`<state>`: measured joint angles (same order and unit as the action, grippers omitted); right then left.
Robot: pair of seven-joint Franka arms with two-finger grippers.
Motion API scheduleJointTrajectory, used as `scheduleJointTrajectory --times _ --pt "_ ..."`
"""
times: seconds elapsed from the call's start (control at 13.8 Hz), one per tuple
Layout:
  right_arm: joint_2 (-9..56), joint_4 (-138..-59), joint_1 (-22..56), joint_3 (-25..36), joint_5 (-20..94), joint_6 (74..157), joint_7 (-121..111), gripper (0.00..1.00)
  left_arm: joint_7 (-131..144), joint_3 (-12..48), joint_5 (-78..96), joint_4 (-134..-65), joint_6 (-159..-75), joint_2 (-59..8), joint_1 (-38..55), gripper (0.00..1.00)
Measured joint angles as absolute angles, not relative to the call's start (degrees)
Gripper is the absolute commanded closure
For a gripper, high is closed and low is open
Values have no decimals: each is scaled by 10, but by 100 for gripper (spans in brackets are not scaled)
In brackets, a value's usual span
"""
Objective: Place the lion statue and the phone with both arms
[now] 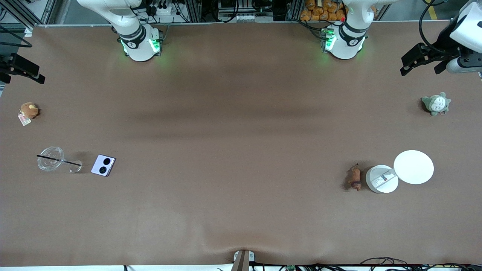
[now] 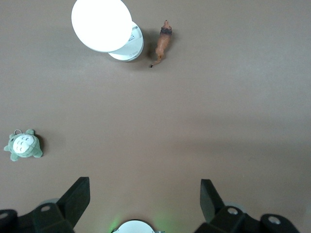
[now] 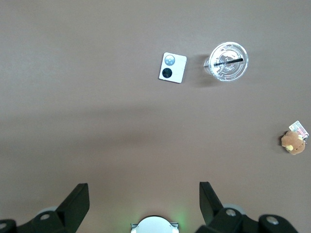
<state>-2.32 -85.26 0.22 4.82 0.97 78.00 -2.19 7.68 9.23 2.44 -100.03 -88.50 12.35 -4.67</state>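
The lion statue [image 1: 355,178], a tiny slender brown figurine, lies on the brown table toward the left arm's end; it also shows in the left wrist view [image 2: 163,44]. The phone [image 1: 103,165], a pale lavender-white square with two black circles, lies toward the right arm's end and shows in the right wrist view [image 3: 172,67]. My left gripper [image 1: 421,64] [image 2: 144,188] is open and empty, high over the table's left-arm end, apart from the lion. My right gripper [image 1: 22,71] [image 3: 143,191] is open and empty, high over the right-arm end, apart from the phone.
A round white container with a label [image 1: 382,180] lies beside the lion, a white disc [image 1: 413,167] overlapping its edge. A grey-green and white plush [image 1: 436,104] sits under the left gripper. A clear cup with a black straw [image 1: 50,159] lies beside the phone. A brown plush with a tag [image 1: 28,110] sits near the right gripper.
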Motion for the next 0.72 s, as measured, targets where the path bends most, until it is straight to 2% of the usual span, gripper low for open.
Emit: scheduleJointTrajectory --times 0.72 --pt "-23 -855 1 32 10 786 -23 0 99 93 24 -1000 -875 120 -47 0"
